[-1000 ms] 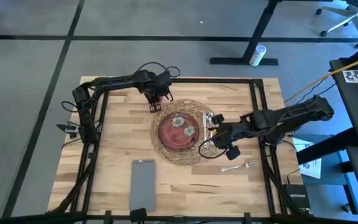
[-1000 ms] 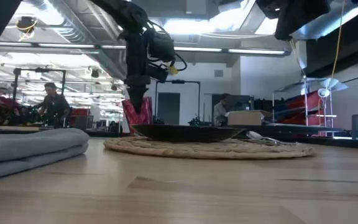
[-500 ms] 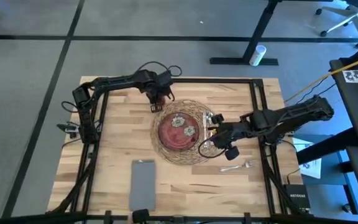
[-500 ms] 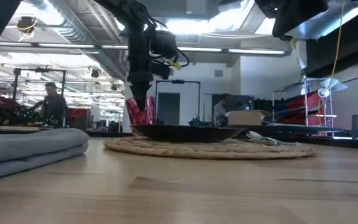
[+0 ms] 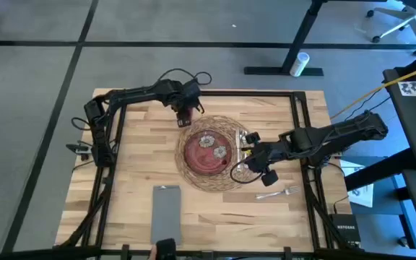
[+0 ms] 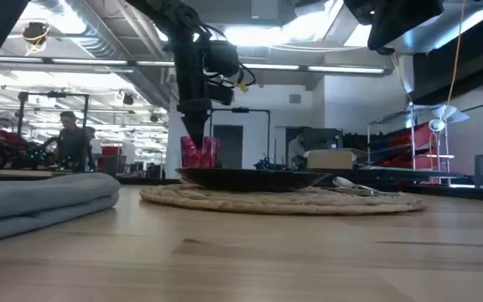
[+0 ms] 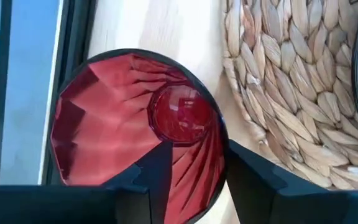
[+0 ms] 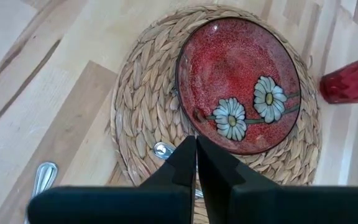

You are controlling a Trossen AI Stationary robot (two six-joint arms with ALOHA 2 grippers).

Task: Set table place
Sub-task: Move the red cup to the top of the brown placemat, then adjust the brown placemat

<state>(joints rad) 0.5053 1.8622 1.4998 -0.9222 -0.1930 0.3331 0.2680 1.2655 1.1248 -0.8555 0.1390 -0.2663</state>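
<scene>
Left gripper (image 5: 186, 114) open astride the red cup's rim at the mat's (image 5: 193, 170) eleven o'clock edge. Right gripper (image 8: 196, 171) pressed together over the mat, at the plate's (image 5: 206, 152) three o'clock.

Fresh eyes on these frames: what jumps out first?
The dark red plate with two pale flowers, centred on the round woven mat mid-table. Next, the left gripper at the mat's far edge, its fingers parted astride the rim of the small red cup. The right gripper hovers shut over the mat's right side, where cutlery lies; a gray napkin sits near the front edge.
</scene>
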